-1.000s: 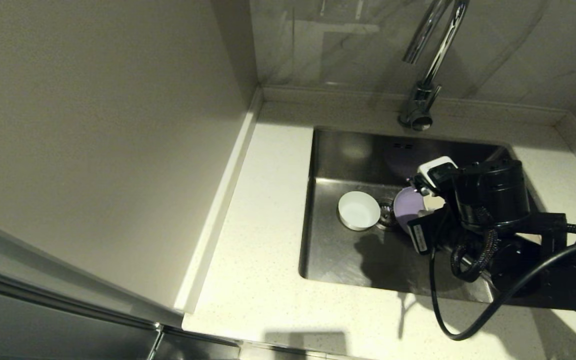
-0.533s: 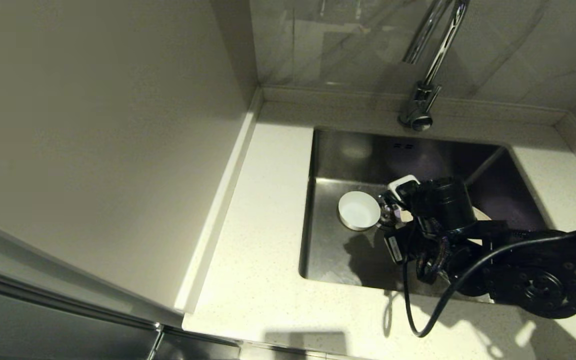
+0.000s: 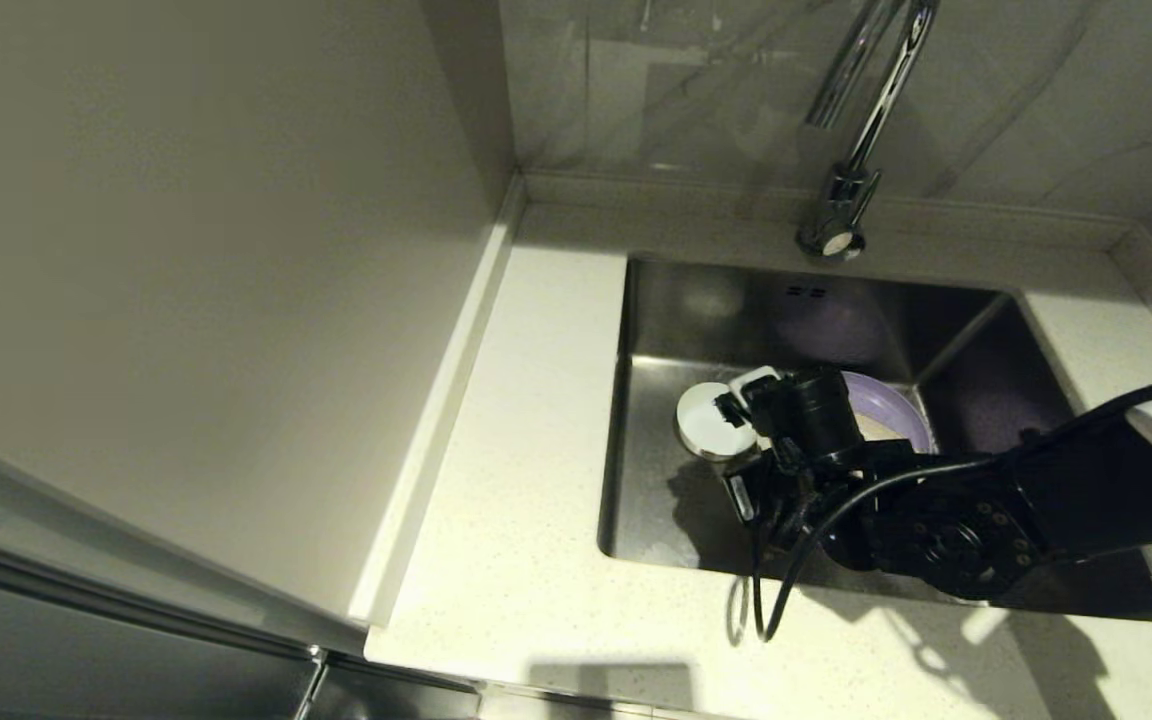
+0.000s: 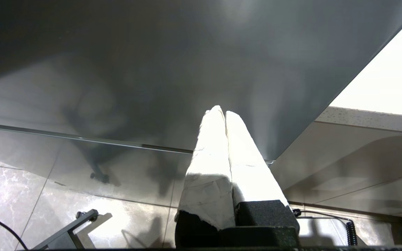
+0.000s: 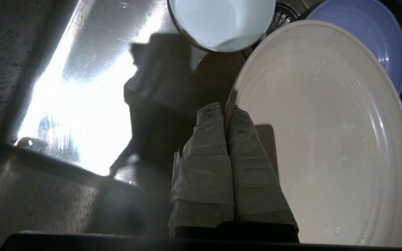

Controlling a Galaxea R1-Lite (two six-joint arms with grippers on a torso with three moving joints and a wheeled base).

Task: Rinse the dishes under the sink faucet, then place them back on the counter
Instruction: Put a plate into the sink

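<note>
Sink [image 3: 656, 500] holds bowl [image 3: 704, 412], lavender plate [image 3: 896, 405].

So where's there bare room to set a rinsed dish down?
The counter between the wall and the sink lies bare. The sink floor is crowded: white bowl, cream plate, purple plate, right gripper.

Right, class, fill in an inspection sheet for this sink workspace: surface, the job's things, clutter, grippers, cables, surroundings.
Surface: off-white speckled stone counter around the brushed steel sink.
Job's things: small white bowl, beige plate and lavender plate, all in the sink; chrome gooseneck faucet, no water seen.
Clutter: nothing seen.
Grippers: right gripper down in the sink, jaws closed at the beige plate's rim; left gripper parked off the counter, jaws closed, empty.
Cables: black cable looping from the right arm.
Surroundings: tiled back wall.
</note>
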